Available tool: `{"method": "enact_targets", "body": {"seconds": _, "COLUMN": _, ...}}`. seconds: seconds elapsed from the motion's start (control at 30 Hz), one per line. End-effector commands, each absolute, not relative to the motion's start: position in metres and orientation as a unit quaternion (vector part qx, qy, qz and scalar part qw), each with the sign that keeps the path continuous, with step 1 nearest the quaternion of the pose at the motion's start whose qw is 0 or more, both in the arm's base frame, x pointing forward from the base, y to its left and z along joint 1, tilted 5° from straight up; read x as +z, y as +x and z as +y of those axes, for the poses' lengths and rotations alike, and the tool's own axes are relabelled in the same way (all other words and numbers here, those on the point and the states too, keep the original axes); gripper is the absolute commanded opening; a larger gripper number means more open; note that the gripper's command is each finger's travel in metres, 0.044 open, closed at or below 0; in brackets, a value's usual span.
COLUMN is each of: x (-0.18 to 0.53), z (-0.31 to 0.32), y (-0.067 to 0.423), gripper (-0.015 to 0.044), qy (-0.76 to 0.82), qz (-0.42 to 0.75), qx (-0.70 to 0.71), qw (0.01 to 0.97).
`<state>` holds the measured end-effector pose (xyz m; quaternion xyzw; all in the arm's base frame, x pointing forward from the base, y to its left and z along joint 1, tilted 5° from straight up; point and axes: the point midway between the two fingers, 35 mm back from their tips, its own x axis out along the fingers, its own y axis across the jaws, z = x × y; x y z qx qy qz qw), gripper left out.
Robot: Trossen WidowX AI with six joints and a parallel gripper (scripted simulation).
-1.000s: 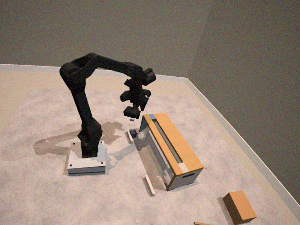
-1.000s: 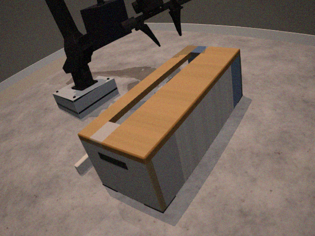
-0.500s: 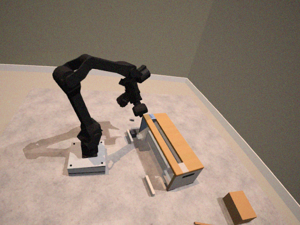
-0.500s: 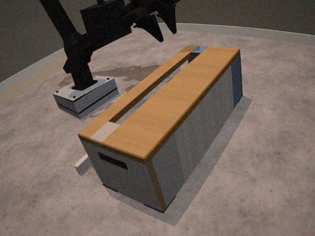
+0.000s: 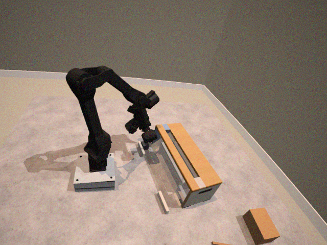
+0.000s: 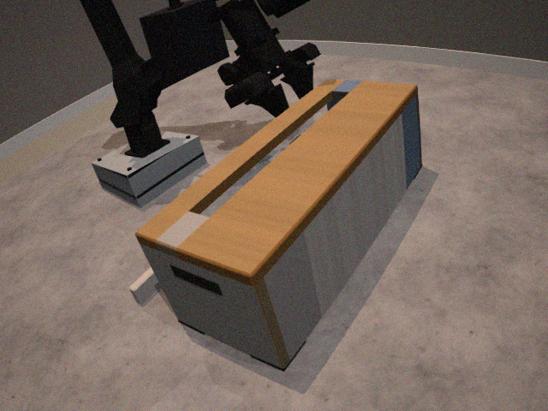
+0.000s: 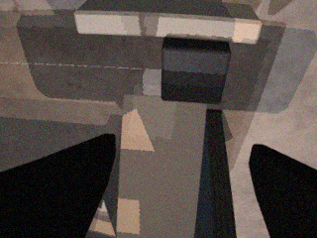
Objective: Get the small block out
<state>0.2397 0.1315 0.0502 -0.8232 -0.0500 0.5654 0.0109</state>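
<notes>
- Block [image 7: 196,69]: a small dark cube, out of the box and resting on the table [image 5: 52,211] just beside the far end of the box, on the arm's side.
- In the wrist view it lies ahead of the two dark fingers, touching or nearly touching a pale strip [image 7: 165,24] that runs crosswise just beyond it.
- In the top view the block [image 5: 144,144] sits between that pale strip [image 5: 141,147] and the box's clear front, directly under the gripper.
- Gripper [image 5: 146,139]: pointing down over the block, low to the table, its fingers spread partway with nothing between them; they stand on either side of the line to the block without touching it.
- Box [image 5: 190,155]: long, with an orange slotted top and grey walls, upright on the table; its far end is next to the gripper.
- A second pale strip [image 5: 163,201] lies on the table by the near end of the box, also seen poking out in the exterior view [image 6: 142,281].
- Arm base [image 5: 79,181]: a grey block well to the side of the box.
- An orange block [image 5: 261,225] rests apart, near the table's front corner.
</notes>
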Motion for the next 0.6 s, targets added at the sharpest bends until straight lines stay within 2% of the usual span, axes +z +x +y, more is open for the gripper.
{"method": "enact_targets", "body": {"seconds": 0.0, "x": 0.045, "z": 0.133, "y": 0.242, "gripper": 0.0285, "qy": -0.829, "qz": -0.051, "qx": 0.557, "qw": 0.015}}
{"method": "enact_targets", "body": {"seconds": 0.57, "x": 0.018, "z": 0.137, "y": 0.243, "gripper": 0.0285, "qy": -0.828, "qz": -0.051, "qx": 0.558, "qw": 0.015}}
